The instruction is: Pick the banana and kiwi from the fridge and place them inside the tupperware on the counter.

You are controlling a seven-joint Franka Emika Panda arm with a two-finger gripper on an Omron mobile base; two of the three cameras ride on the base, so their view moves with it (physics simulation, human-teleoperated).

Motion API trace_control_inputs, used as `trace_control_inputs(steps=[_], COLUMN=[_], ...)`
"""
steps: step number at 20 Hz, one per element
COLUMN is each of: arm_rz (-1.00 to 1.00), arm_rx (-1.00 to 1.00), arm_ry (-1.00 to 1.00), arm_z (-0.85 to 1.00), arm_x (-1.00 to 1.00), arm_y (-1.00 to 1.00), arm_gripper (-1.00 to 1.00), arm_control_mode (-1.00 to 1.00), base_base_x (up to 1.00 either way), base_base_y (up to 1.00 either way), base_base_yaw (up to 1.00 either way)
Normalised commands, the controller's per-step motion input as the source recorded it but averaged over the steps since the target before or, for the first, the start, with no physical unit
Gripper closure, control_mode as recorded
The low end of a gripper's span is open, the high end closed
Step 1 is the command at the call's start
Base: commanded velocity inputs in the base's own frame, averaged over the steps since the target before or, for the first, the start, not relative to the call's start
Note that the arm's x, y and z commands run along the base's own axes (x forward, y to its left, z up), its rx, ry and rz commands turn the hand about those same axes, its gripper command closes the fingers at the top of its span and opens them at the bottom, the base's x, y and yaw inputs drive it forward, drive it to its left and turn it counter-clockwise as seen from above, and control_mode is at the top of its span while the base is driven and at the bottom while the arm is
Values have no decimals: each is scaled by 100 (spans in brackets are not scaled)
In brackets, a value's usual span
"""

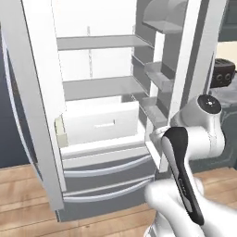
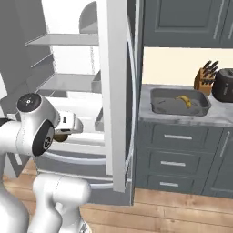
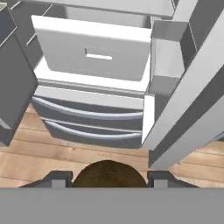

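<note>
The banana (image 2: pixel 184 100) is lying in the tupperware (image 2: pixel 203 108) on the counter (image 2: pixel 182 119), right of the fridge (image 2: pixel 113 91); the kiwi (image 3: pixel 108 174) is sitting between the fingertips (image 3: pixel 57 179).

Base views flank fridge (image 1: pixel 106 92), hand view — downward, close

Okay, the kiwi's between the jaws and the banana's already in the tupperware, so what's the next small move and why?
Probably swing the arm right, away from the fridge, toward the counter. The kiwi sits gripped between the jaws of the gripper in front of the open fridge, while the banana already lies in the tupperware, so only carrying it over and dropping it in remains.
</note>
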Motion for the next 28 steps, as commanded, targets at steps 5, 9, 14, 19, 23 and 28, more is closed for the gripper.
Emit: trace_control_inputs(steps=[5, 9, 14, 19, 23, 28], arm_rz=[0, 0, 0, 0, 0, 0], arm_rx=[0, 0, 0, 0, 0, 0], arm_ry=[0, 0, 0, 0, 0, 0], arm_z=[0, 0, 0, 0, 0, 0], arm_x=[0, 0, 0, 0, 0, 0], arm_y=[0, 0, 0, 0, 0, 0], arm_gripper=[100, 100, 100, 100, 100, 100], arm_control_mode=[100, 100, 100, 100, 100, 100], base_base_x=[-4, 15, 27, 74, 100, 100], base_base_y=[-100, -100, -100, -61, 18, 27], base_base_yaw=[-19, -10, -5, 0, 0, 0])
